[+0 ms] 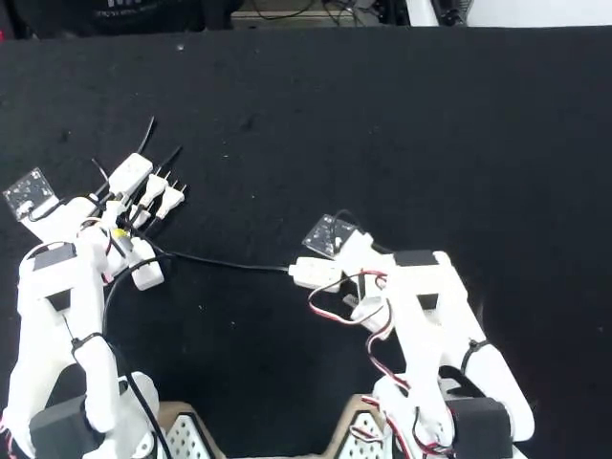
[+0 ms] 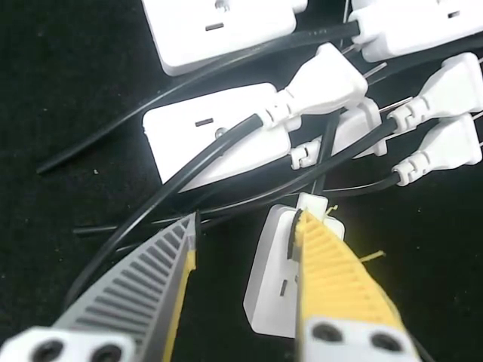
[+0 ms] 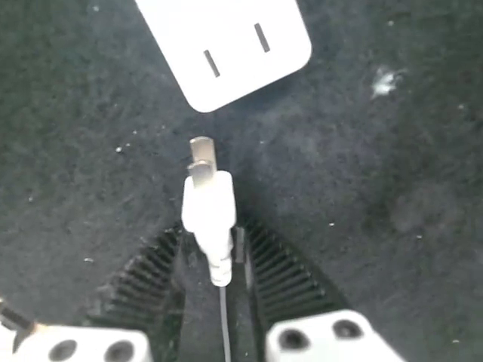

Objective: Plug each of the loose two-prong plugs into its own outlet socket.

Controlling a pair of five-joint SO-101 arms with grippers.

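From the right wrist view I could see the right gripper point(image 3: 211, 232) clamped on a plug point(image 3: 207, 197), its prongs just short of a socket point(image 3: 226, 41). The left wrist view showed the left gripper point(image 2: 245, 220) open over tangled cords point(image 2: 173, 188), one finger touching a block point(image 2: 266, 298), with loose plugs point(image 2: 441, 154) beyond.

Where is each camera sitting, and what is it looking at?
High view: above the table, looking down; both arms show, left arm and right arm.
Left wrist view: on the left arm, looking past its open fingers at loose plugs and outlets.
Right wrist view: on the right arm, looking past its fingers, shut on a plug, at an outlet.
Shared: the high and left wrist views both show the loose plugs.
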